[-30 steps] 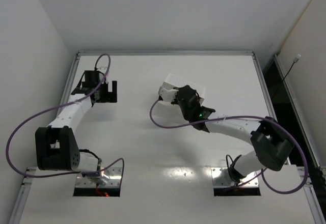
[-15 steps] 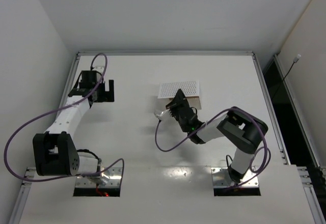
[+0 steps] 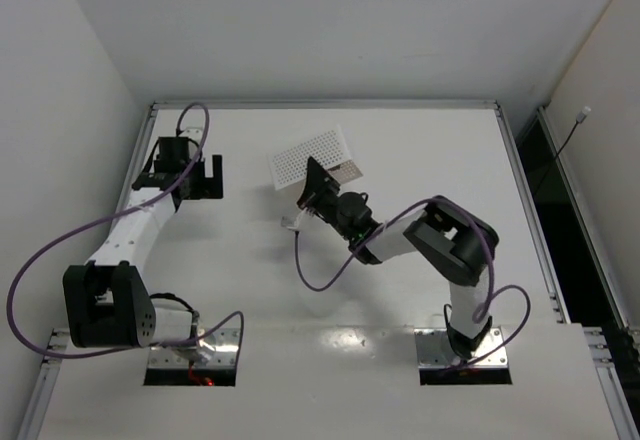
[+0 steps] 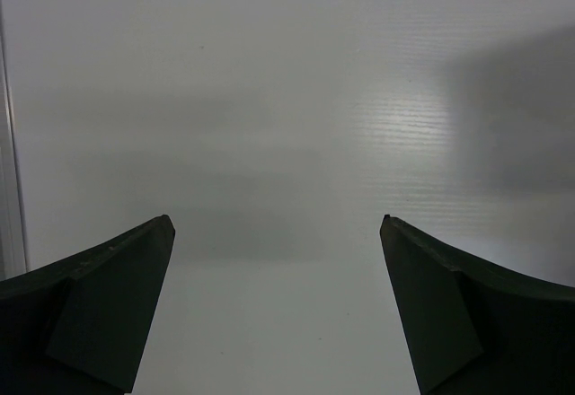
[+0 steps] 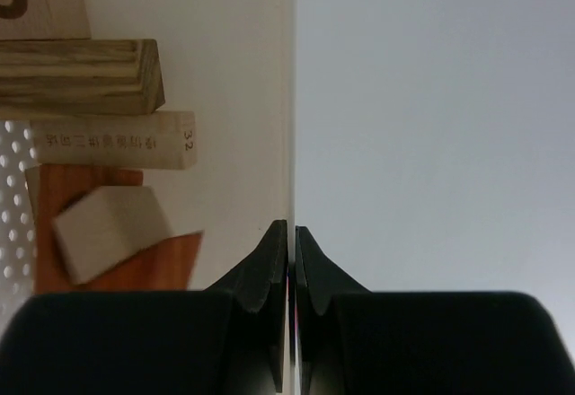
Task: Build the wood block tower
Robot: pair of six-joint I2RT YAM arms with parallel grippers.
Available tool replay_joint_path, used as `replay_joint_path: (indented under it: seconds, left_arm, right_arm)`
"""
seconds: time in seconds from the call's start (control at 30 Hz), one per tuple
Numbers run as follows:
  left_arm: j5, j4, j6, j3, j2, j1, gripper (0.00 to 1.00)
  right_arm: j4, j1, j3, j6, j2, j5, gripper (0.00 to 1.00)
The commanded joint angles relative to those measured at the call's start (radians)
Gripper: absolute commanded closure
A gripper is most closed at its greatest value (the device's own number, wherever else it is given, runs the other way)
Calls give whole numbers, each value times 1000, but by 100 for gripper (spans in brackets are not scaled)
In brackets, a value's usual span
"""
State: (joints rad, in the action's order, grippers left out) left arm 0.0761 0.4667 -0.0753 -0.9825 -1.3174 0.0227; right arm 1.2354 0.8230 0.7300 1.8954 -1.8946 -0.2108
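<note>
My right gripper (image 5: 291, 226) is shut on the thin side wall of the white perforated bin (image 5: 293, 99). In the top view the right gripper (image 3: 318, 192) holds the bin (image 3: 312, 156) tilted above mid-table. Inside the bin, in the right wrist view, lie a pale layered bar (image 5: 81, 76), a pale block marked 32 (image 5: 117, 140), a pale wedge-like block (image 5: 108, 232) and a reddish-brown block (image 5: 135, 265). No stacked tower shows. My left gripper (image 3: 207, 177) is open and empty over bare table at the far left; its wrist view (image 4: 277, 224) shows only the table.
A metal rail (image 3: 325, 105) edges the back of the white table, with walls close behind and to the left. Purple cables (image 3: 300, 260) loop beside both arms. A table edge strip shows at the left of the left wrist view (image 4: 9, 144).
My right arm has folded back and swung the bin leftward, tilting it up so its perforated side faces the camera. The left gripper has barely moved.
</note>
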Motion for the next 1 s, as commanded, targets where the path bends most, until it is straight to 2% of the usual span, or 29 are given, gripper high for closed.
replay_joint_path:
  seconds: [0.0, 0.27, 0.4, 0.6, 0.77, 0.8, 0.87, 0.9, 0.97]
  left_arm:
    - [11, 3, 14, -62, 14, 11, 0]
    - [31, 24, 35, -122, -9, 11, 0]
    - [31, 36, 35, -134, 0, 11, 0]
    - [40, 18, 26, -125, 0, 11, 0]
    - [40, 18, 17, -114, 9, 11, 0]
    - [40, 18, 17, -114, 9, 11, 0]
    - [40, 18, 17, -114, 9, 11, 0]
    - [40, 18, 17, -114, 9, 11, 0]
    - [40, 18, 17, -123, 9, 11, 0]
  right_arm:
    - [582, -30, 187, 186, -76, 73, 100]
    - [582, -94, 437, 222, -259, 54, 100]
    - [582, -94, 402, 231, -232, 39, 100]
    - [582, -75, 217, 231, -167, 57, 100]
    - [582, -65, 241, 241, -155, -13, 100]
    - [582, -65, 232, 263, -159, 17, 100]
    - [582, -56, 232, 226, -133, -30, 100]
    - [582, -56, 232, 257, -144, 6, 100]
    - [582, -55, 246, 232, -118, -50, 100]
